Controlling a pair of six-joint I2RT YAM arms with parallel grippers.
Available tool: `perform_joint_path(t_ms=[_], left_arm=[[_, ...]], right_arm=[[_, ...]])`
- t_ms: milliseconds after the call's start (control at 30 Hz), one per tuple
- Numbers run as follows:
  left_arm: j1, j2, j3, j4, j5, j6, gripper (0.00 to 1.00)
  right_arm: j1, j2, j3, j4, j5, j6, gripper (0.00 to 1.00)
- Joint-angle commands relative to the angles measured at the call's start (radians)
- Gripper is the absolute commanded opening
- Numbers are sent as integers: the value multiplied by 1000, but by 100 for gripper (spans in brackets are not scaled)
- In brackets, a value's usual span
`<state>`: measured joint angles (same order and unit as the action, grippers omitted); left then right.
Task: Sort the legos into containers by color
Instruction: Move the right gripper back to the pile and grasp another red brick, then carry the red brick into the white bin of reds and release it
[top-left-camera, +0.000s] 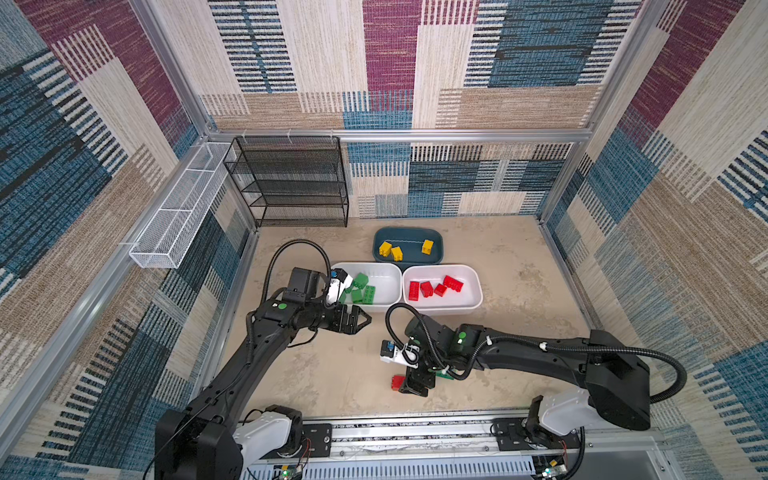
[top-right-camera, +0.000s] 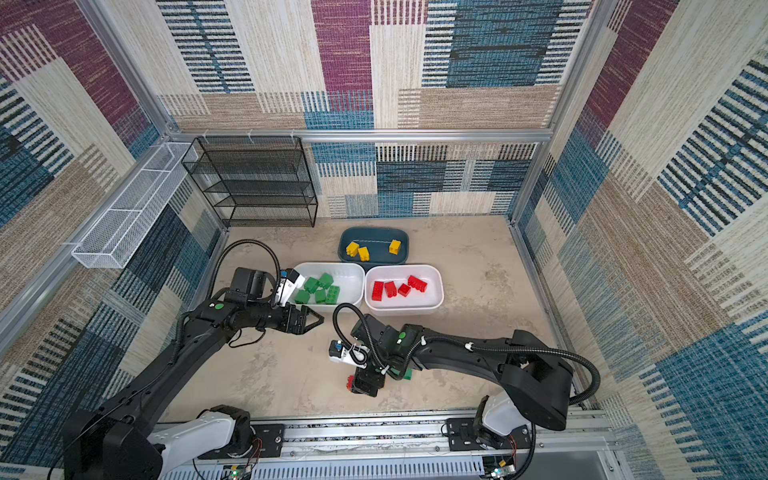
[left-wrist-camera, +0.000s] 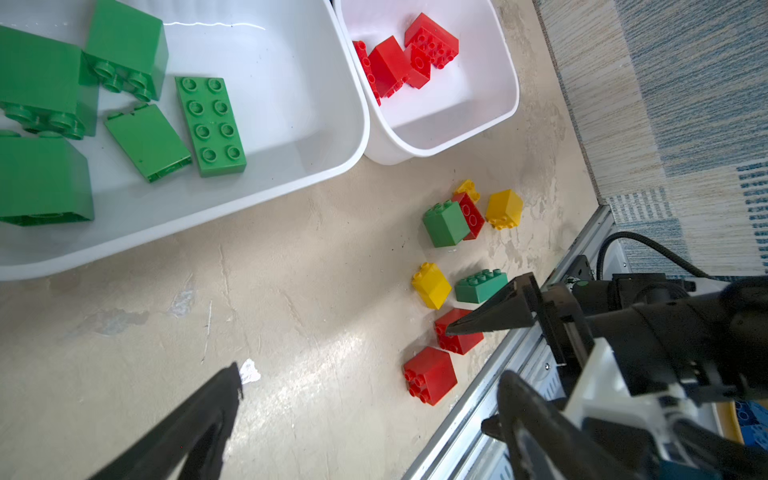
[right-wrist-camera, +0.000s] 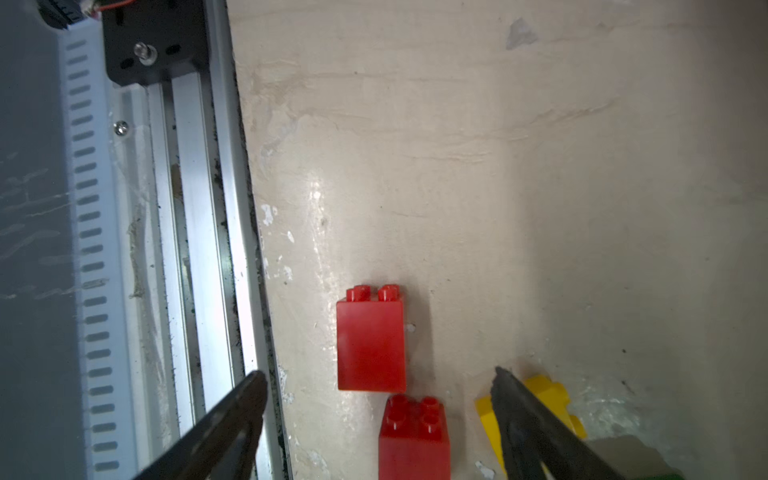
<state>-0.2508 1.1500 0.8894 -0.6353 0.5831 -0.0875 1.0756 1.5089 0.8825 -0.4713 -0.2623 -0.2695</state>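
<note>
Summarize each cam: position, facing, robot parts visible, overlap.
Top views: overhead, facing down at table; left arm, right arm show.
Left wrist: faces white tubs, loose legos; own finger, right arm show.
Right wrist: faces down at two red legos; open right tool shows.
Shared: wrist views both show those red legos.

I work inside a lab test cell. Aluminium framing (top-left-camera: 399, 135) holds patterned carpet panels (top-left-camera: 540, 54) around my desk (top-left-camera: 332, 374), and a metal rail (top-left-camera: 415, 434) at its front carries me.

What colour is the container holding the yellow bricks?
The container is dark teal-blue, clearest in a top view.
</note>
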Motion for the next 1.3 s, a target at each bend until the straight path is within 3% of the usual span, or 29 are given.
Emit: perform_joint_path(t_ms=[0,200,333,500,767,1033,1267], left_arm=[[6,2,-8,17,18,-11,98],[10,16,-4,9,24,-5,97],[11,17,-10,12,28,-6,97],[12,20,-13,13,37,-6,97],[12,15,-7,15,72,-15,97],[13,13,-5,52,104,-41,96],[13,28,0,60,115,-51,96]], right_arm=[[32,53,4,15,57,26,86],[49,120,2,66,79,19,76],[49,137,16,74,105,17,47],[50,128,29,74,121,19,23],[-28,-27,64,-6,211,-14,21],[-370,-168,96,-83,334,-171,23],[-588,-104,184,-38,254,-231,24]])
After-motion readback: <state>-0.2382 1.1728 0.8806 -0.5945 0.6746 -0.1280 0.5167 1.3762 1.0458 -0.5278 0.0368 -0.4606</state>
